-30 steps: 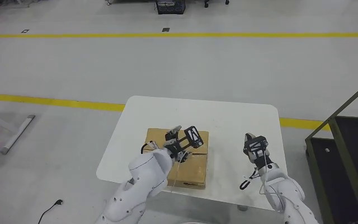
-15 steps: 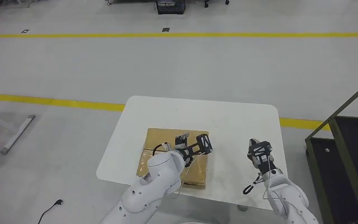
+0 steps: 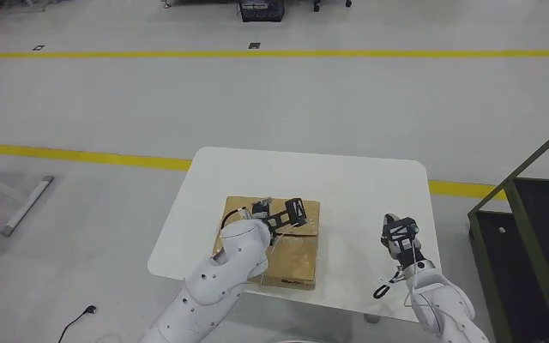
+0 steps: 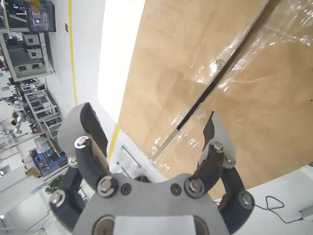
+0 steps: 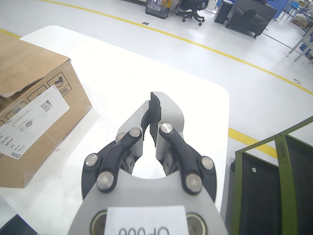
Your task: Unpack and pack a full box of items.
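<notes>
**Hovering over the taped seam, left fingers wide apart**

You have a white table (image 3: 360,184) with rounded corners standing on a pale, glossy workshop floor. A yellow floor line (image 3: 257,53) runs across the room beyond it. A green-framed cart (image 3: 515,214) stands just off the table's right side. In the right wrist view, benches, dark cabinets and an office chair (image 5: 190,3) sit farther back.

The cardboard box (image 3: 296,257) lies on the near left part of the table. Its top flaps are closed, with a thin dark gap along the seam. Wrinkled clear tape (image 4: 220,74) runs over that seam, and a white label (image 5: 31,121) is stuck on the side facing the right arm.

Your left gripper (image 4: 149,118) is above the far part of the box top, its fingers spread wide and holding nothing. One fingertip (image 4: 210,125) shows close against the taped seam, but you cannot tell whether it touches.

Your right gripper (image 5: 154,106) is over bare table to the right of the box, well apart from it. Its ribbed pads are pressed together with nothing between them.
</notes>
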